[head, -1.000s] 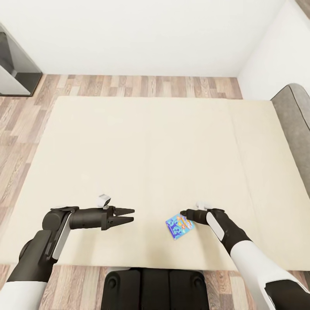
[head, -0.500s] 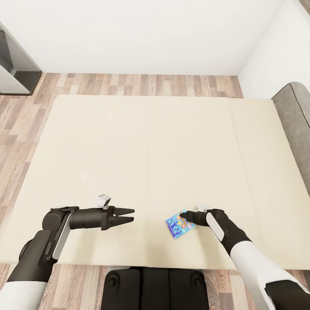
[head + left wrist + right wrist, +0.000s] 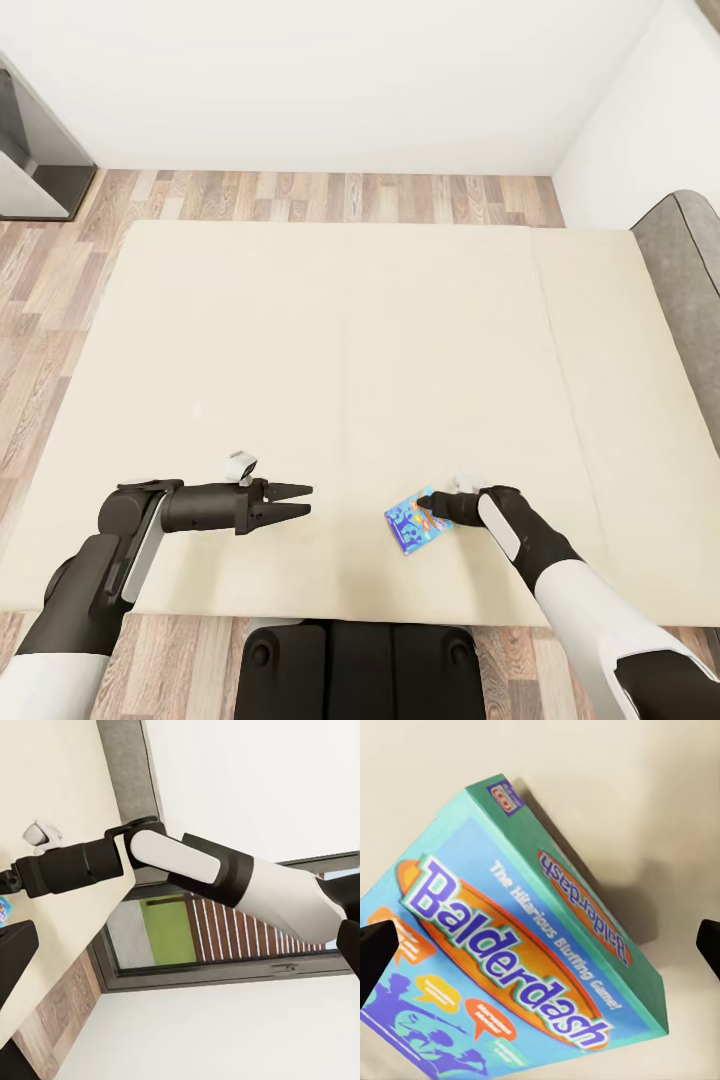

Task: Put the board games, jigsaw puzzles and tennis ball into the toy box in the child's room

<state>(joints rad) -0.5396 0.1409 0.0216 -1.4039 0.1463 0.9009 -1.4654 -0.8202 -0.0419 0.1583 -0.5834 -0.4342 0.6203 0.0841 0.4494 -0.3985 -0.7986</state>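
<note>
Bed (image 3: 330, 350) with beige two-part mattress takes up most of the head view; grey headboard (image 3: 690, 290) at its right end, wood-plank floor (image 3: 300, 197) beyond and white walls behind. Dark cabinet-like unit (image 3: 35, 150) at far left edge.

Small blue board game (image 3: 417, 524) lies on the mattress near the robot's edge, slightly right of centre, turned at an angle. Right wrist view reads its cover as "Balderdash" (image 3: 510, 945), teal sides, orange oval, the box flat on the mattress.

Right gripper (image 3: 428, 499) is at the box's right edge, fingertips touching or just over its corner. In the right wrist view the two dark fingers (image 3: 376, 952) sit wide apart at either side of the frame with the box between them, so the gripper is spread, not clamped on the box.

Left gripper (image 3: 300, 501) hovers over bare mattress well left of the box, fingers parted wide, holding nothing. Left wrist view looks across at the right arm (image 3: 187, 866) with a window (image 3: 225, 937) behind it.

Versus a second ago: right gripper has crept a little left onto the box; box itself, left arm and camera unchanged.
</note>
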